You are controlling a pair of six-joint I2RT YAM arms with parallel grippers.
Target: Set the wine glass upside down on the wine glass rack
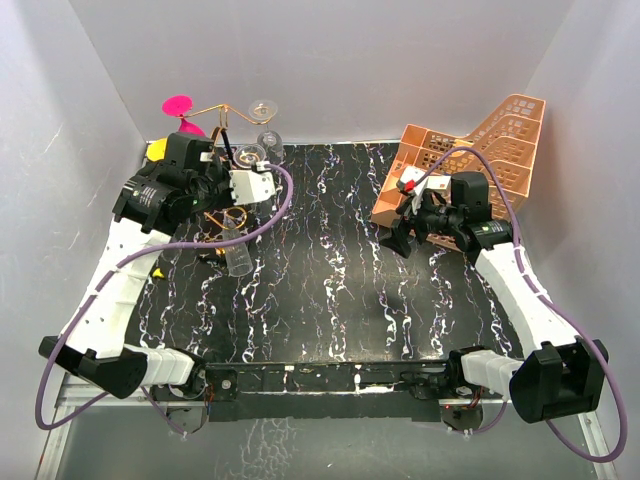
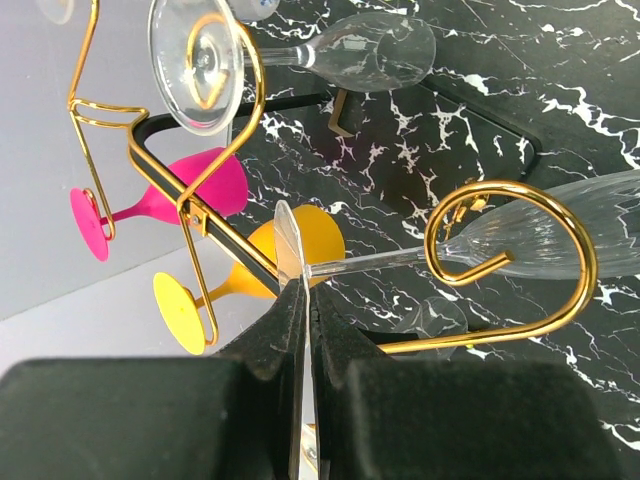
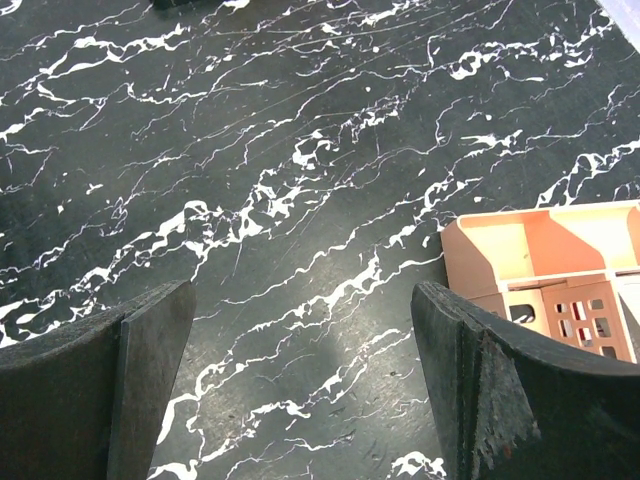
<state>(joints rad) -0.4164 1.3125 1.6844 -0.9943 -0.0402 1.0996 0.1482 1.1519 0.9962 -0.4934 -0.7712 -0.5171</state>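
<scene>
One wine glass (image 2: pixel 540 225) pinched in left hand (image 2: pixel 305 300), one rack (image 2: pixel 200 212)

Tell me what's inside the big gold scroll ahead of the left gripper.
The wine glass bowl shows through the rack scroll; the left gripper pinches its foot. Whether the stem is threaded in or passes behind is unclear.

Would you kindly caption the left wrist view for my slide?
The left gripper pinches the wine glass by its foot, stem at the wine glass rack.

Left gripper (image 2: pixel 305 292) pinched shut, arm stretched forward — right gripper (image 3: pixel 303 310) spread wide
</scene>
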